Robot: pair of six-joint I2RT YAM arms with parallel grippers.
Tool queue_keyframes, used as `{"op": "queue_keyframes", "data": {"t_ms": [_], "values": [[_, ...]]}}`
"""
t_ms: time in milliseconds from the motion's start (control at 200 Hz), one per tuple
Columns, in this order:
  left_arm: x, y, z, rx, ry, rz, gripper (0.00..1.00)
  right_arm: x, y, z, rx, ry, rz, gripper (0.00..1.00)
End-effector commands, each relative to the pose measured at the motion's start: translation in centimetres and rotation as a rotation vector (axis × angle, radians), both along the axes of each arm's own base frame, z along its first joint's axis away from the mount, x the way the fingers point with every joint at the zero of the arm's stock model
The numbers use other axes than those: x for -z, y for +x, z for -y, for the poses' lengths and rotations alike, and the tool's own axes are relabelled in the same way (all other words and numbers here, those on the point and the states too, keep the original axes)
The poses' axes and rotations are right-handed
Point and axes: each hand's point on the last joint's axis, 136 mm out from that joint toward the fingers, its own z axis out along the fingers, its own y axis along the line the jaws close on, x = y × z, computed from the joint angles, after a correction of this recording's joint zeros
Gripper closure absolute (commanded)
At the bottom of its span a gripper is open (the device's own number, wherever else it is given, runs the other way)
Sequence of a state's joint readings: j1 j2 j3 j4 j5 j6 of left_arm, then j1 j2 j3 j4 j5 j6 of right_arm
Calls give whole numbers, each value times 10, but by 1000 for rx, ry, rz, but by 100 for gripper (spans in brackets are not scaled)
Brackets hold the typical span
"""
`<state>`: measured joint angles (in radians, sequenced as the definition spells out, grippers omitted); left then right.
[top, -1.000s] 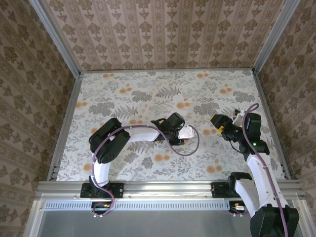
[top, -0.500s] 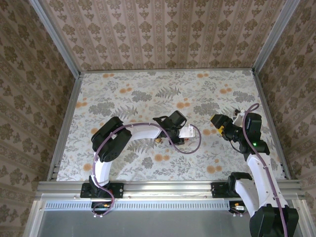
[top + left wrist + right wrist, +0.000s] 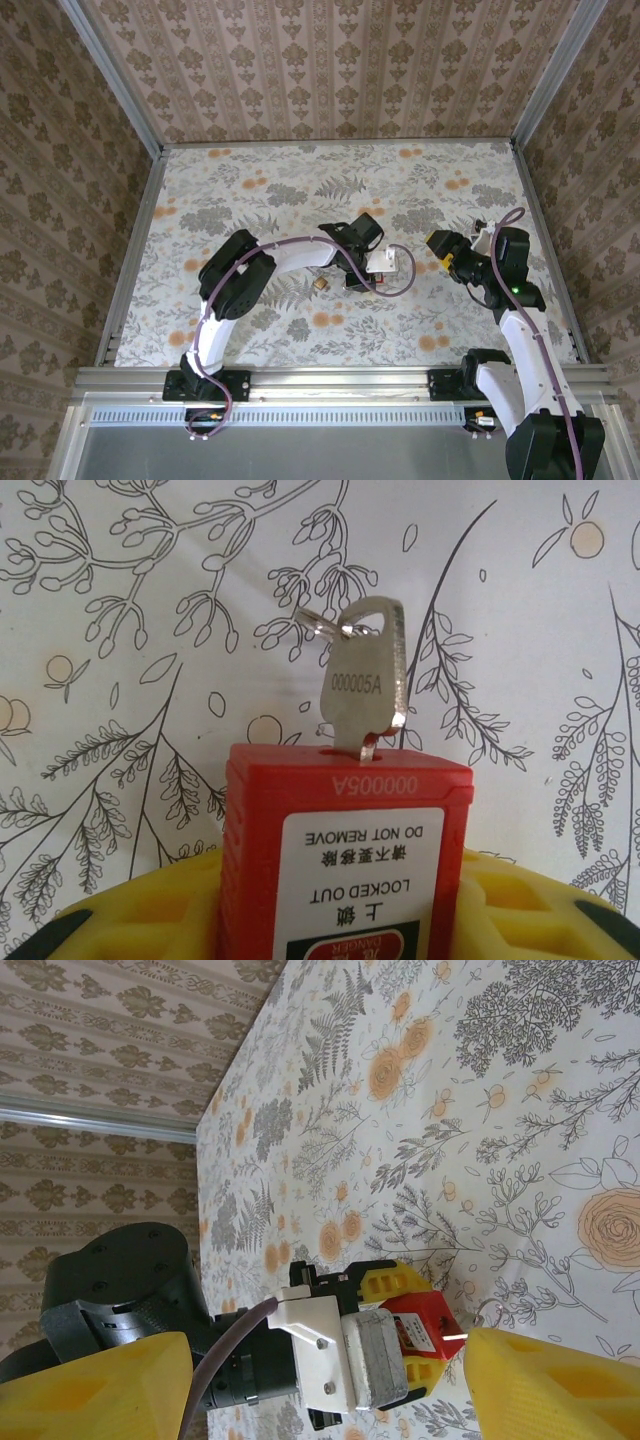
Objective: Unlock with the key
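Left gripper (image 3: 345,905) grasping red padlock (image 3: 345,825) between 2 yellow fingers (image 3: 525,905). 1 metal key (image 3: 365,685) sits in padlock's far end, ring on top, stamped 000005A. Floral table (image 3: 120,630) beyond padlock. Right gripper (image 3: 441,249) near, right of padlock, released, holding nothing.

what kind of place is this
Probably a robot test cell: wallpapered panels box in a floral table, a metal rail carries two arms, and the left gripper holds a red lockout padlock.
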<state>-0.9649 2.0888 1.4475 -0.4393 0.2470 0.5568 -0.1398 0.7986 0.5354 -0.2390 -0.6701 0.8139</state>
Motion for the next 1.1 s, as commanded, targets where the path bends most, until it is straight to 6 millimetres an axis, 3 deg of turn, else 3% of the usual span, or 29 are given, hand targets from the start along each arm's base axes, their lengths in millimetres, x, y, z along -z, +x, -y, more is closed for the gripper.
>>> {"op": "queue_keyframes", "data": {"t_ms": [0, 585, 1095], "values": [[23, -20, -9, 21, 67, -100, 58, -4, 0, -2, -18, 14, 19, 27], [49, -16, -19, -13, 193, -109, 51, -9, -3, 0, -9, 10, 24, 27], [43, -23, -18, -37, 183, -164, 42, -19, -6, -1, -11, 17, 44, 27]]}}
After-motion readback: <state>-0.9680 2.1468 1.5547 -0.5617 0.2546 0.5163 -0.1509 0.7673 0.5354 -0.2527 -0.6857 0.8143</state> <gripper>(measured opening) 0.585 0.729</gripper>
